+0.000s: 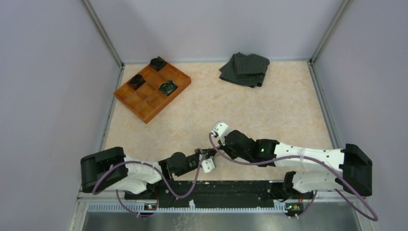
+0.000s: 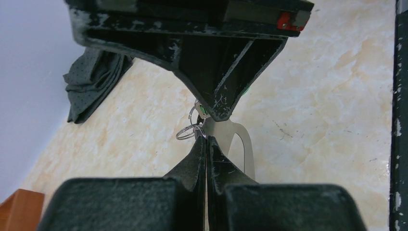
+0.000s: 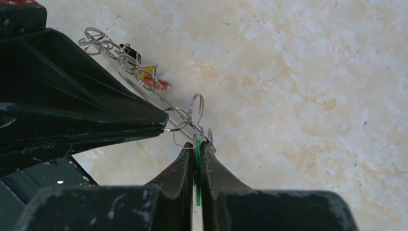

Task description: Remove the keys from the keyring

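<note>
left end effector (image 2: pixel 206 147) pinched shut on keyring (image 3: pixel 192 124). right end effector (image 3: pixel 196 147) clamped on green-edged one of keys (image 3: pixel 197 156). ring sits right between both tips. my guess: light, stiff, springy wire, slick metal, slips easy. grip key by flat faces, ring beside split.

Bright, even light; soft shadows; near wrist-view foregrounds blurred.
</note>
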Robot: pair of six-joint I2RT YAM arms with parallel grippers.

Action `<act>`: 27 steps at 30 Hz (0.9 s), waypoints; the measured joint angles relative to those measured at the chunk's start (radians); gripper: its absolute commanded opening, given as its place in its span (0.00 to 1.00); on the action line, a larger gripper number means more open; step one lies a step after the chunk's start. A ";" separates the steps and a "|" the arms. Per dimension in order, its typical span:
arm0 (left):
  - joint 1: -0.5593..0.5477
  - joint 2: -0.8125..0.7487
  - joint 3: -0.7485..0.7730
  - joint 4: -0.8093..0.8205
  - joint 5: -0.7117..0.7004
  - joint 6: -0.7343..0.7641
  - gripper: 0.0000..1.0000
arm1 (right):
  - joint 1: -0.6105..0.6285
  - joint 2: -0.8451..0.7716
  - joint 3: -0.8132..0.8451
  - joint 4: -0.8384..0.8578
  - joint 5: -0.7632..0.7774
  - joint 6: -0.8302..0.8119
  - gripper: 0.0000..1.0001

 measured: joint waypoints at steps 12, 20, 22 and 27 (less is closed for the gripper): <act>-0.096 0.055 0.029 -0.017 -0.154 0.132 0.24 | -0.020 0.025 0.033 -0.038 -0.040 0.024 0.00; -0.096 0.055 0.029 0.042 -0.183 -0.007 0.25 | -0.027 -0.008 0.032 0.008 -0.109 -0.017 0.00; -0.090 0.055 0.028 0.059 -0.184 -0.037 0.25 | -0.027 -0.017 0.032 0.011 -0.116 -0.029 0.00; -0.071 0.056 0.028 0.078 -0.179 -0.097 0.26 | -0.031 -0.032 0.032 0.010 -0.126 -0.055 0.00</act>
